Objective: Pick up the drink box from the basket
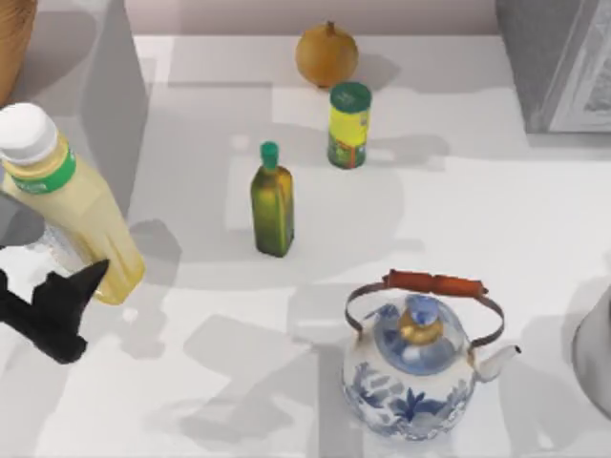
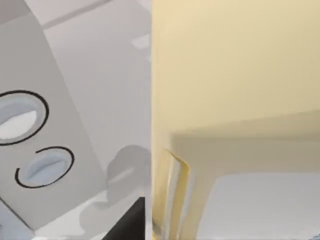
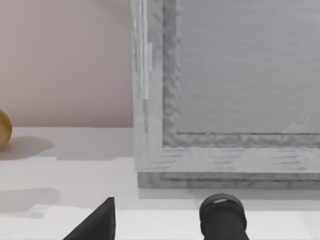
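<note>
top view: left tool clamped on tilted drink box by table's left edge, basket well apart.

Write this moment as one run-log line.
left gripper: holding drink box, tilted, lifted | basket: top view's far left corner | right arm: parked by grey box

Rendered kitchen-like tabletop: white table with porcelain kettle, oil bottle, onion, seasoning can.
</note>
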Robot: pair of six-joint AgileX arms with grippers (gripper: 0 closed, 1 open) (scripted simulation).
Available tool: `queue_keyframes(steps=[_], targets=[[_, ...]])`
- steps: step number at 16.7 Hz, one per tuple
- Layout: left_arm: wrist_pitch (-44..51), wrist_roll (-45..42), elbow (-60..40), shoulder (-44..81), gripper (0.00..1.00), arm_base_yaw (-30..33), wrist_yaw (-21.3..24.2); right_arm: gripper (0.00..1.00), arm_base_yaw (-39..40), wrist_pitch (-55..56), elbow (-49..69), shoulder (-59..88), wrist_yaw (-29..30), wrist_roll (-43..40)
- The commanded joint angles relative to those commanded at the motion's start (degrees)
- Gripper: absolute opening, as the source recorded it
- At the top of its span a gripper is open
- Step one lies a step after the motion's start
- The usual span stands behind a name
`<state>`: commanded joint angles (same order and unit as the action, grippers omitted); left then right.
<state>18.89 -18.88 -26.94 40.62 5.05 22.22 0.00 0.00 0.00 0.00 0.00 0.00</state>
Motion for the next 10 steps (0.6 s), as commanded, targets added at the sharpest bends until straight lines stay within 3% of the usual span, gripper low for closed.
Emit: queue_keyframes(steps=[5,10], targets=[[5.8,-5.8,-8.4,12.7,0.00,1.7,6.9,1.00,0.0,0.0,0.0,0.0,0.0,0.0],[7.3,-7.3,-10.6,16.0,0.00,2.1,8.8,1.00,0.0,0.0,0.0,0.0,0.0,0.0]])
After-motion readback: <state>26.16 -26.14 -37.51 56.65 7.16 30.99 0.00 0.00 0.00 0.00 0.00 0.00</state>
